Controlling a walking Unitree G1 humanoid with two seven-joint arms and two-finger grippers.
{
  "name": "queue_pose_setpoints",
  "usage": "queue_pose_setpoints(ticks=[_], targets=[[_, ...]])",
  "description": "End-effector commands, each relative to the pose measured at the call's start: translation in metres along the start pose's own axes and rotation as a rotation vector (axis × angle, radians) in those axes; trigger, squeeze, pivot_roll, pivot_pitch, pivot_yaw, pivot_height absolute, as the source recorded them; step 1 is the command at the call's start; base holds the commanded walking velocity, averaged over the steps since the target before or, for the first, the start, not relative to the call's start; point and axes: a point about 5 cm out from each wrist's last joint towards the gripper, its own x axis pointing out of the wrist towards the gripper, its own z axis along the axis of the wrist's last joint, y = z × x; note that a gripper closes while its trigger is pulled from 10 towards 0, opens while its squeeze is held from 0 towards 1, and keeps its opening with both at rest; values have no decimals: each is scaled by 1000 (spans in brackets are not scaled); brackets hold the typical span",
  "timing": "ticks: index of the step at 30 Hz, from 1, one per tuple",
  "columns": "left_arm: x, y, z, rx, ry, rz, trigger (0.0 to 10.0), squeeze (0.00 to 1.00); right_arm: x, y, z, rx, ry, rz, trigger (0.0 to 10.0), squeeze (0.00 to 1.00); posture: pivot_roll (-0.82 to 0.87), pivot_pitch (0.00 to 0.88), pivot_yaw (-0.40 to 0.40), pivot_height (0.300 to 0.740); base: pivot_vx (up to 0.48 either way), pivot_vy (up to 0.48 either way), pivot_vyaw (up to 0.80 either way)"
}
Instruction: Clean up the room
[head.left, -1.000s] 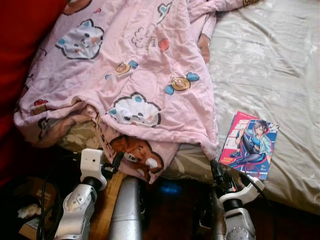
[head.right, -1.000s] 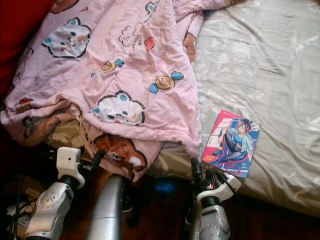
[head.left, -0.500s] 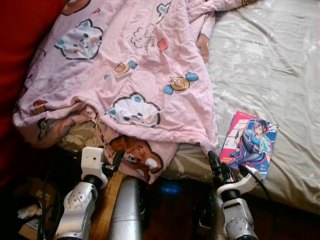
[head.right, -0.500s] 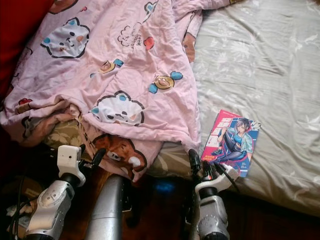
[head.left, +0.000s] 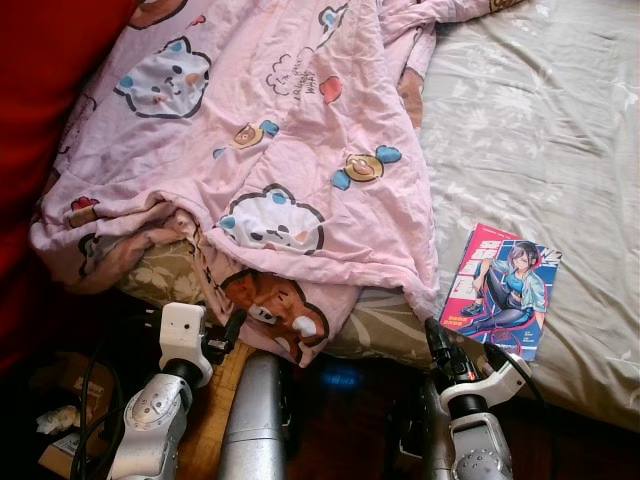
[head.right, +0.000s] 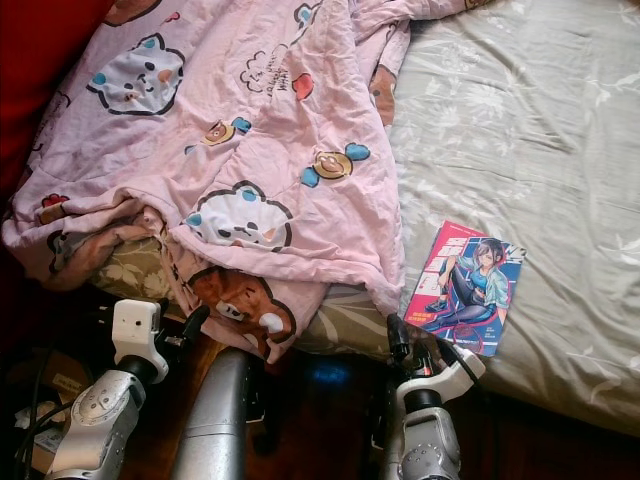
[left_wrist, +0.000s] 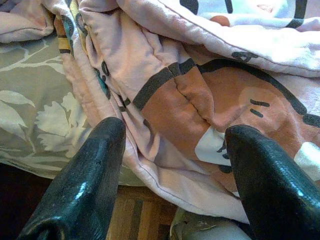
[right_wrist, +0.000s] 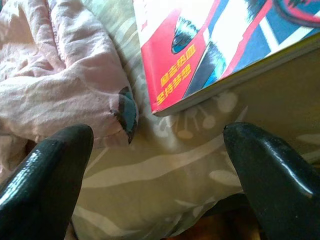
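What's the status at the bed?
Both pincers open: right pincer just short of magazine, left pincer at quilt hem. Magazine flat on sheet; quilt edge beside it.

Bright bedding, dark floor shadows, sharp focus

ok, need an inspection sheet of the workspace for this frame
Surface: bed sheet, pale floral, wrinkled.
Job's things: pink blanket bunched, its corner hanging over the near bed edge; comic book flat near that edge.
Clutter: papers or box on the floor, unclear.
Grippers: left gripper open, facing the blanket's hanging corner; right gripper open, just below the book's corner.
Cables: black cables beside the left arm.
Surroundings: red fabric; wood floor.
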Motion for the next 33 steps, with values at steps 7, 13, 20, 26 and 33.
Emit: queue_pose_setpoints(ticks=[7, 13, 20, 26, 33], targets=[[-12, 2, -11, 5, 56, -7, 10000, 0, -2, -3, -3, 29, 2, -19, 10000, 0, 198, 469, 82, 622, 0, 0, 0], [-14, 1, -11, 9, 58, -13, 10000, 0, -1, -2, -5, 30, 10, -21, 10000, 0, 203, 480, 89, 622, 0, 0, 0], [-20, 0, -11, 19, 69, -24, 10000, 0, -4, -7, -7, 28, 22, -46, 10000, 0, 214, 509, 101, 622, 0, 0, 0], [-23, -1, -7, 25, 64, -29, 10000, 0, -2, -8, -2, 24, 2, -55, 10000, 0, 228, 540, 116, 622, 0, 0, 0], [-22, -4, 0, 27, 51, -41, 10000, 0, 8, -2, 8, 36, -36, -39, 10000, 0, 239, 558, 127, 622, 0, 0, 0]])
